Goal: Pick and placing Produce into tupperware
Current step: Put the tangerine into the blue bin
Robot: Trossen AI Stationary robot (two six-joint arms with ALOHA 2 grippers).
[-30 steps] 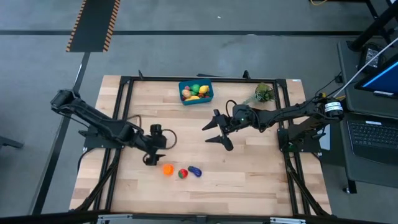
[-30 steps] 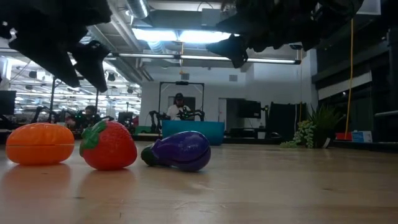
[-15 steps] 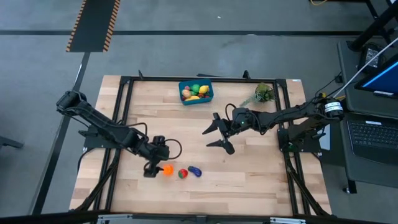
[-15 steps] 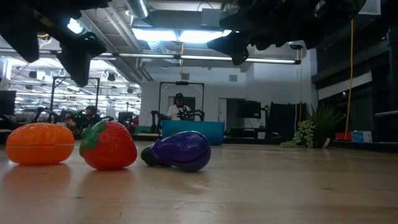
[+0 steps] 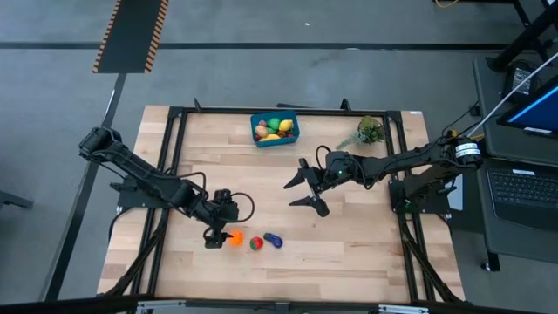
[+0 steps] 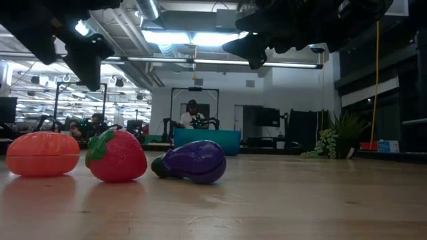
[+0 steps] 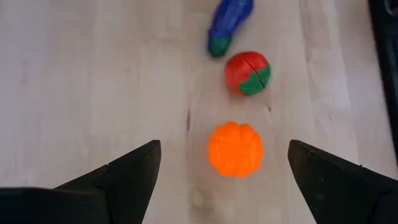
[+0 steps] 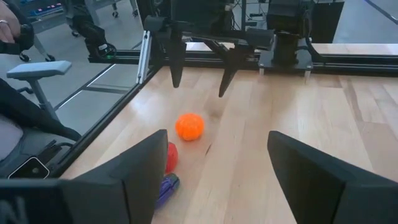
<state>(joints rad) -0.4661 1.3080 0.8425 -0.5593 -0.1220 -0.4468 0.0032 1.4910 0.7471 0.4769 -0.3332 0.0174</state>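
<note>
High view: left claw (image 5: 215,234), spread wide and empty, hangs just left of the orange (image 5: 234,237); right claw (image 5: 304,186), open too, waits mid-frame.

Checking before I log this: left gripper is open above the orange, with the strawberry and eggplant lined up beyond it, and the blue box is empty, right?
Not quite: the blue box already holds produce, as the high view shows. The rest stands.

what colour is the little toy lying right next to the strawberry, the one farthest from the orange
Purple, with a green stem end: it is the eggplant. The low view shows it best.
</note>
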